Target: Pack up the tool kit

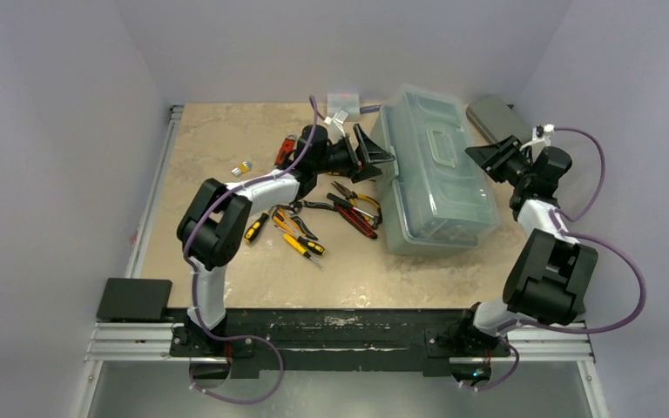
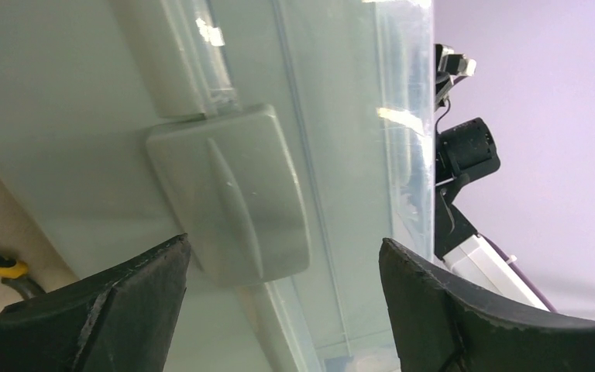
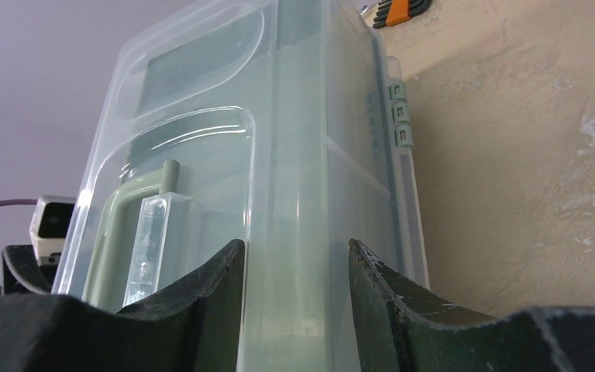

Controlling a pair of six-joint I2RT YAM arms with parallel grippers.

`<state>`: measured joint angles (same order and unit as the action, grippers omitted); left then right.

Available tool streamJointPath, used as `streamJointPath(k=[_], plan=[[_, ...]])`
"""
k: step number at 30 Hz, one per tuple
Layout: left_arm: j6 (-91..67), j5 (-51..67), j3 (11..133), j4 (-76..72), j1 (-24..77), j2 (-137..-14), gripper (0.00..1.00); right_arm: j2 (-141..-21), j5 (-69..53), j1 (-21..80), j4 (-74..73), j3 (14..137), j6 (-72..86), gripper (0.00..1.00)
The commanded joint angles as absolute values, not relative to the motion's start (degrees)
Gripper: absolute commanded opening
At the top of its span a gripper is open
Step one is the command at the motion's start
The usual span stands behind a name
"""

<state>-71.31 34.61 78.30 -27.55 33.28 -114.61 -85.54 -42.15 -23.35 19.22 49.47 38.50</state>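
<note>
The toolbox [image 1: 435, 174] sits shut, lid down; pliers and screwdrivers [image 1: 348, 209] lie loose beside its left flank. The left gripper [image 1: 373, 155] hovers at that flank, fingers spread, facing the latch [image 2: 232, 194]; the step looks like freeing it, so one finger should hook squarely under the latch's lip. The right gripper [image 1: 488, 157], clamped at the opposite flank, braces the box. Only the left wrist view shows the latch up close; only the right wrist view shows the handle [image 3: 116, 232] up close.
</note>
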Motion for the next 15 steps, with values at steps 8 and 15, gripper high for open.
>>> streamJointPath(k=[8, 15], plan=[[-84.4, 35.37, 78.53, -51.54, 32.7, -122.73, 0.84, -91.12, -47.44, -22.3, 5.85, 48.58, 37.52, 0.07], [-89.07, 34.18, 80.86, -57.55, 33.67, -127.05, 0.78, -92.0, -48.43, -22.28, 6.85, 48.95, 38.4, 0.06]])
